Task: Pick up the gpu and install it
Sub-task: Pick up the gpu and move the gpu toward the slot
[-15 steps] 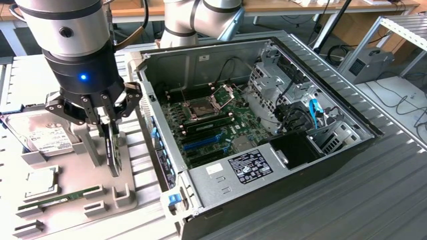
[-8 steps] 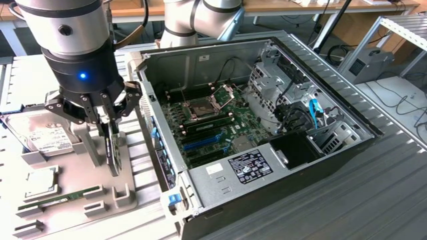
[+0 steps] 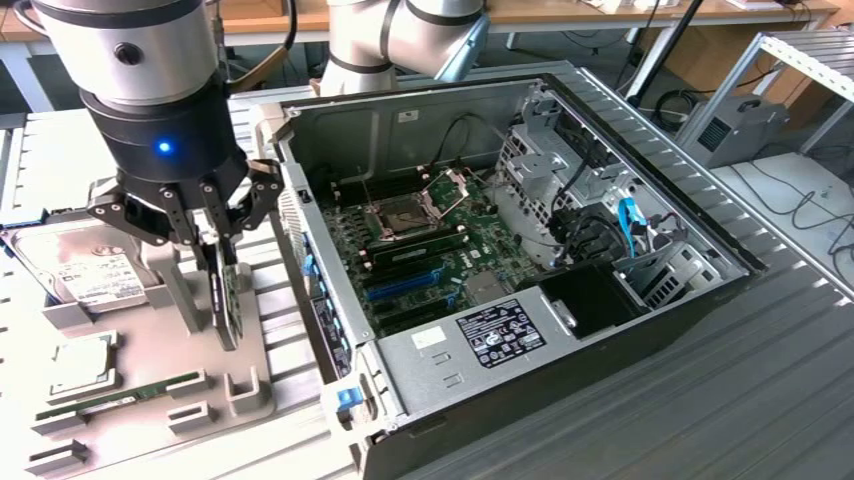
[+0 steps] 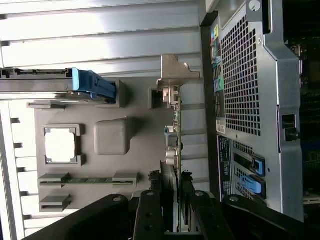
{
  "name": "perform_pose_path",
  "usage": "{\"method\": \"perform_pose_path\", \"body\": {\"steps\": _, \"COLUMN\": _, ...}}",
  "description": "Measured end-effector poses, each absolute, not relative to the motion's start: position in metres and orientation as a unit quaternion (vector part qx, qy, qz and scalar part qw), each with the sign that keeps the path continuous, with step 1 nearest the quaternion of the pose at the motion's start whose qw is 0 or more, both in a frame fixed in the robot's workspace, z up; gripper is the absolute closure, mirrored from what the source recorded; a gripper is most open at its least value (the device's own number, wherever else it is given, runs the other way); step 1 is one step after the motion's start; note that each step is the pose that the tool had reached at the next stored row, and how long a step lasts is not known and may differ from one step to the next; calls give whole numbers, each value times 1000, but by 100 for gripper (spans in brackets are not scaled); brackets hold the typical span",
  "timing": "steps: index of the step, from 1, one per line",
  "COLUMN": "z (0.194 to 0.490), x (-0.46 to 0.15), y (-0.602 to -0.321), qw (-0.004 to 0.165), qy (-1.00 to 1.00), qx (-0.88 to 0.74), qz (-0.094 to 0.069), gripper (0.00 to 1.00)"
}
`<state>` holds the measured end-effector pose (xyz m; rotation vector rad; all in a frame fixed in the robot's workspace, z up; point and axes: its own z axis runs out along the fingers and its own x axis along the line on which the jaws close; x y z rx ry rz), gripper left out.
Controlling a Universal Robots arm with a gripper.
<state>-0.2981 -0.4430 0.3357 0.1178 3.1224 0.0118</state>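
Note:
The gpu point(image 3: 230, 305) stands on edge, a thin dark card hanging straight down from my gripper point(image 3: 220, 250) over the grey holder tray point(image 3: 254, 385), just beside the open computer case point(image 3: 561, 400). In the wrist view the gpu point(image 4: 172, 135) runs edge-on between my black fingers point(image 4: 150, 210), with its silver end bracket point(image 4: 176, 75) at the far end. My gripper point(image 4: 176, 202) is shut on the card's two faces. Whether the card's lower edge still rests in the tray's slot I cannot tell.
The case lies on its side with the motherboard and a blue slot point(image 3: 400, 285) exposed. On the tray sit a hard drive point(image 3: 80, 270), a CPU point(image 3: 83, 365) and a RAM stick point(image 3: 120, 395). Another arm's base point(image 3: 387, 40) stands behind the case.

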Motion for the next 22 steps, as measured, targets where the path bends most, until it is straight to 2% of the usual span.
{"method": "perform_pose_path", "body": {"steps": 22, "z": 343, "x": -298, "y": -443, "qw": 8, "qy": 999, "qx": 38, "qz": 4, "gripper": 74}}
